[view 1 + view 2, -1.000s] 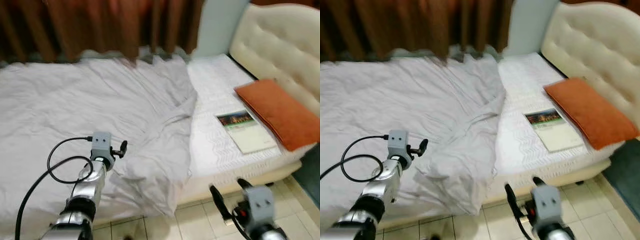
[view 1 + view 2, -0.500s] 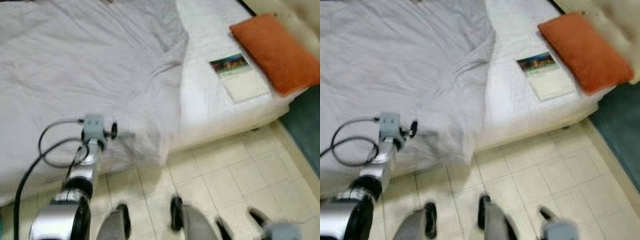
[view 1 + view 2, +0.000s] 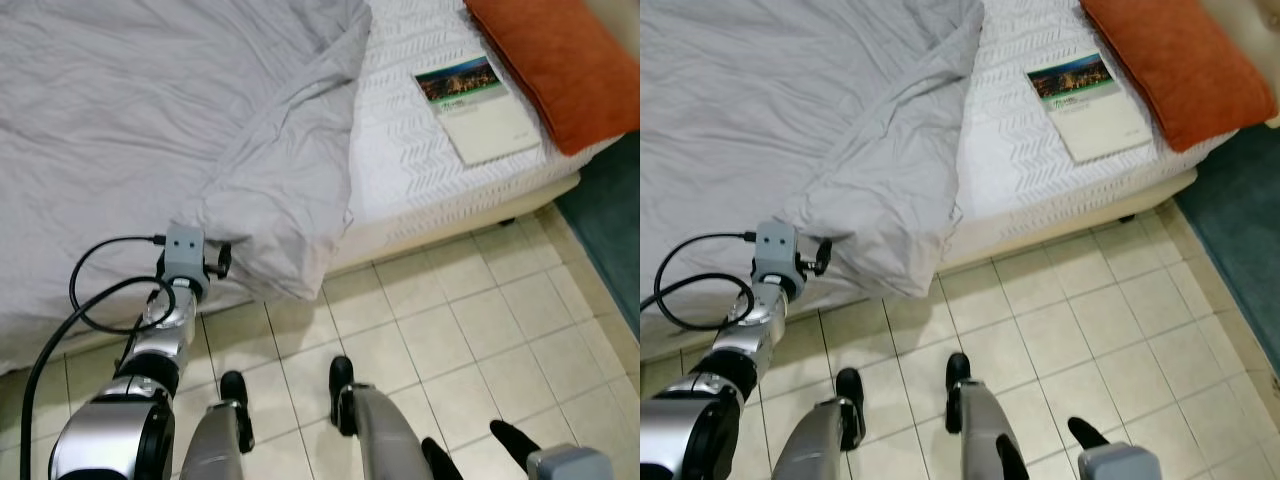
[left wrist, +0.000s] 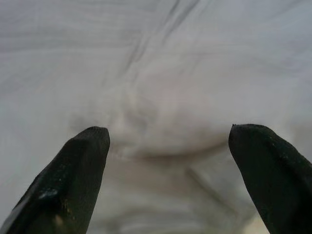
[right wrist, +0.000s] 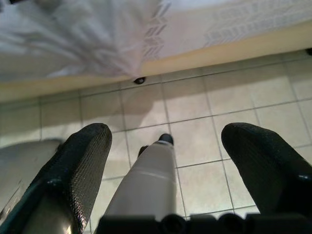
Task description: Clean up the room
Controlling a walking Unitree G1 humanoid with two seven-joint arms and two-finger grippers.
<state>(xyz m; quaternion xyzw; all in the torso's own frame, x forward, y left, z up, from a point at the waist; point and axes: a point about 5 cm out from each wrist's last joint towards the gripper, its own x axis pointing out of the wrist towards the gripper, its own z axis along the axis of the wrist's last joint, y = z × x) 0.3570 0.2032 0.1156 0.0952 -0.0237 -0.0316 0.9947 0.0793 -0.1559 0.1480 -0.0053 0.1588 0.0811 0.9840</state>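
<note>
Left gripper [image 4: 165, 161] reaches out to the sheet [image 3: 250, 200] at the bed [image 3: 440, 190] edge, jaws wide. Right gripper [image 5: 165, 161] hangs high over the floor [image 3: 480, 330], jaws wide.

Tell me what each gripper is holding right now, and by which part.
Nothing is held. The left gripper is open, fingers apart just before the sheet. The right gripper is open over the tiled floor.
</note>
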